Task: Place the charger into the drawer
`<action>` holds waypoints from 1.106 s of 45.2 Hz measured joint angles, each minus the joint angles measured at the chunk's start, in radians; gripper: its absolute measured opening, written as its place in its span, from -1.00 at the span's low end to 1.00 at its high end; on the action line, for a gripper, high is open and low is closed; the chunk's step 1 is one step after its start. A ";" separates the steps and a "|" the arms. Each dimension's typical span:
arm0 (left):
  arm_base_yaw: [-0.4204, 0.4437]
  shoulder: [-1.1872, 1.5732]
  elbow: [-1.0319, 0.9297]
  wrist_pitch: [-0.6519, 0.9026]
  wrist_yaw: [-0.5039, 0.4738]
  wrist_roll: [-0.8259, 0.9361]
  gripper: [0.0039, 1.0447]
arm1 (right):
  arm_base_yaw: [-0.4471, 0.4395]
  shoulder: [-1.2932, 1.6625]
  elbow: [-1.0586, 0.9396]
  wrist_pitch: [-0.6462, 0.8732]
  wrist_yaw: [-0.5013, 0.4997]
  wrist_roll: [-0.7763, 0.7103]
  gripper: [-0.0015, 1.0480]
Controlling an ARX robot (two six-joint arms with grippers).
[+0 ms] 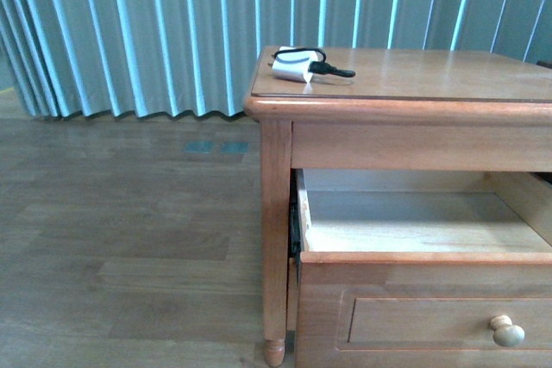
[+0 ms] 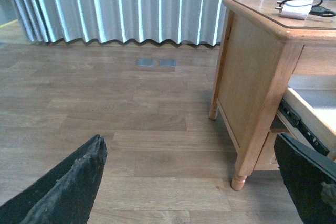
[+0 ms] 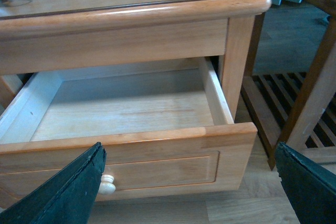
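The charger, a small white adapter with a looped black cable and black plug, lies on the wooden nightstand's top near its far left corner; it also shows in the left wrist view. The drawer stands pulled open, its light wood inside bare, with a round pale knob; it fills the right wrist view. My left gripper is open over the floor left of the nightstand. My right gripper is open in front of the drawer's panel front. Neither arm shows in the front view.
The nightstand's turned leg stands at its front left corner. Wood plank floor stretches left to pleated pale curtains. A darker wooden piece with slats stands close to the right of the nightstand.
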 joint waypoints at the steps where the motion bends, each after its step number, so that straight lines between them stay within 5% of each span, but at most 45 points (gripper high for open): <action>1: 0.000 0.000 0.000 0.000 0.000 0.000 0.89 | -0.017 -0.005 0.000 -0.006 -0.011 0.003 0.84; 12: 0.000 0.000 0.000 0.000 0.000 0.000 0.89 | -0.170 -0.053 0.000 -0.037 -0.123 0.048 0.84; 50: 0.000 0.000 0.000 0.000 0.000 0.000 0.89 | -0.175 -0.055 0.000 -0.038 -0.129 0.055 0.84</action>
